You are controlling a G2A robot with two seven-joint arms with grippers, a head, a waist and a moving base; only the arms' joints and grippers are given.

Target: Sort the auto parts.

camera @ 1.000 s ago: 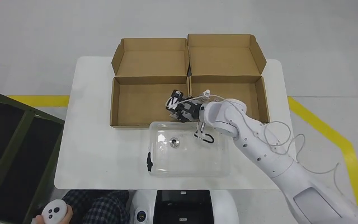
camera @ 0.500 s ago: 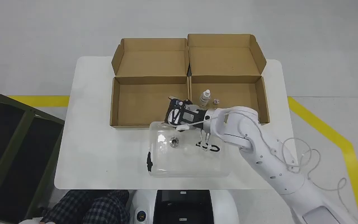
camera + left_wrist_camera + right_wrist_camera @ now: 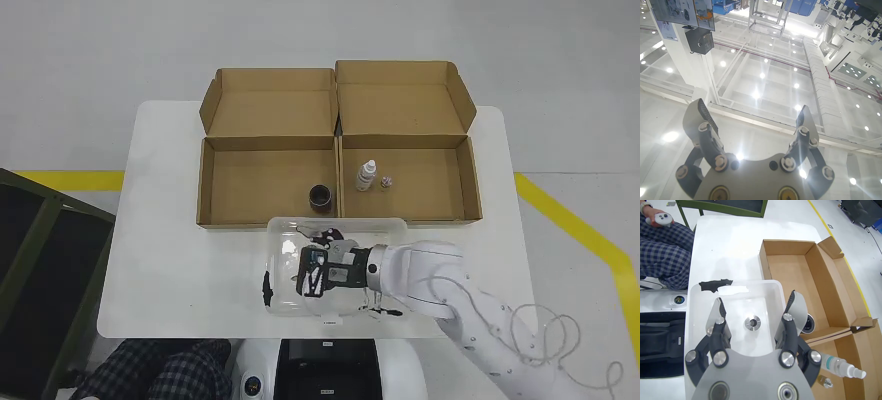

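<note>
Right jaws, back from cardboard box (image 3: 791,275), apart over metal ring (image 3: 752,323).

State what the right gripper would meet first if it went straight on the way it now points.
Probably the white table top beyond the clear bin: the right gripper points well off straight down, and the silver ring-shaped part lies below its line. Depth is unclear, so the exact spot is uncertain.

Lighting is bright and even, from overhead. Ceiling lamps (image 3: 762,75) flare into starbursts in the left wrist view, and glare spills over the base of the left gripper (image 3: 752,103). The white table (image 3: 170,250) reflects strongly. Shadows inside the cardboard boxes (image 3: 260,185) are soft. Straight lines bow toward the edges of the wrist views.
</note>
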